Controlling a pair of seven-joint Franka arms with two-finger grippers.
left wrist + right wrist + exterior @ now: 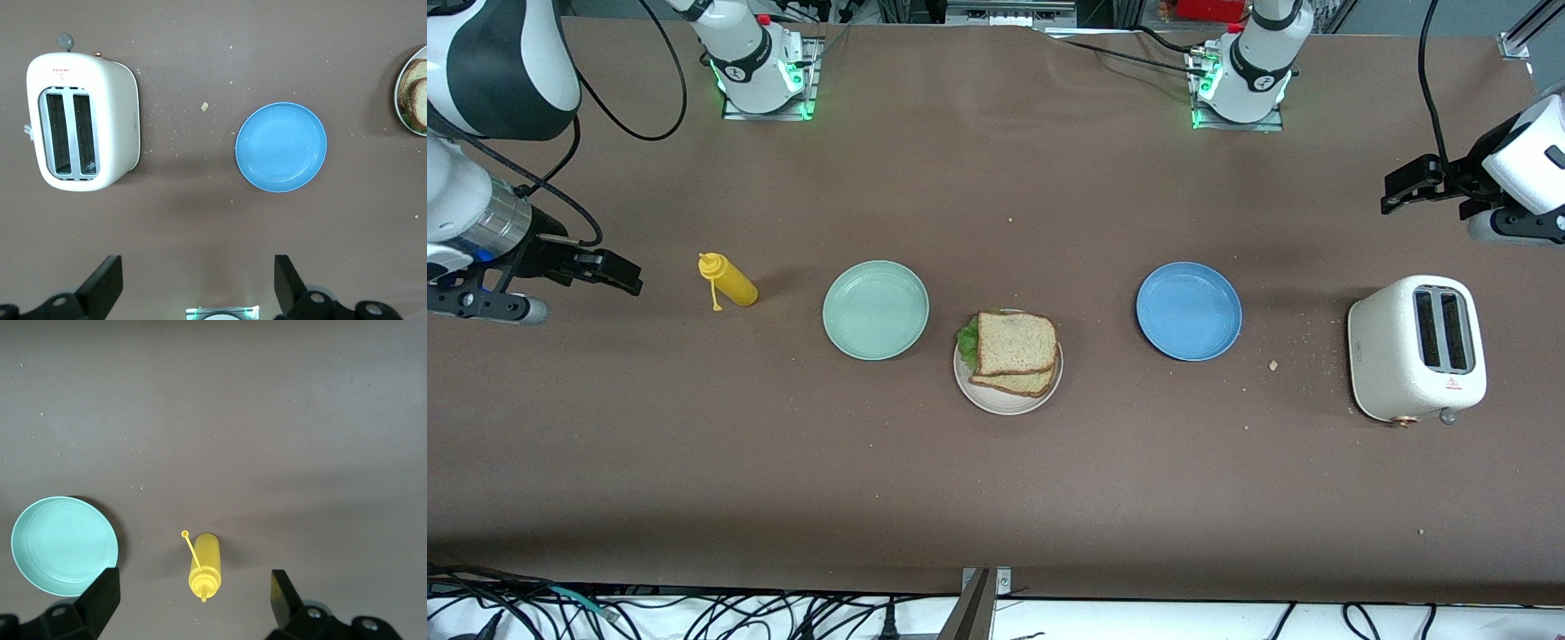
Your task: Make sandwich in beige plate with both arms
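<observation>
The sandwich (1016, 348), two brown bread slices with green lettuce showing at one edge, lies on the beige plate (1005, 405) at the table's middle. The left wrist view catches its bread (417, 97) and the beige plate's rim (408, 123) at the frame's edge. My left gripper (1392, 191) hangs open and holds nothing, over the table at the left arm's end, above bare table by the toaster (1416, 348). My right gripper (633, 280) hangs open and holds nothing at the right arm's end, over bare table beside the yellow bottle (729, 283).
A mint-green plate (876, 309) and a blue plate (1189, 310), neither holding anything, flank the beige plate. The yellow squeeze bottle (203, 565) stands upright. The white toaster (83, 130) has nothing in its slots. Crumbs dot the table near it.
</observation>
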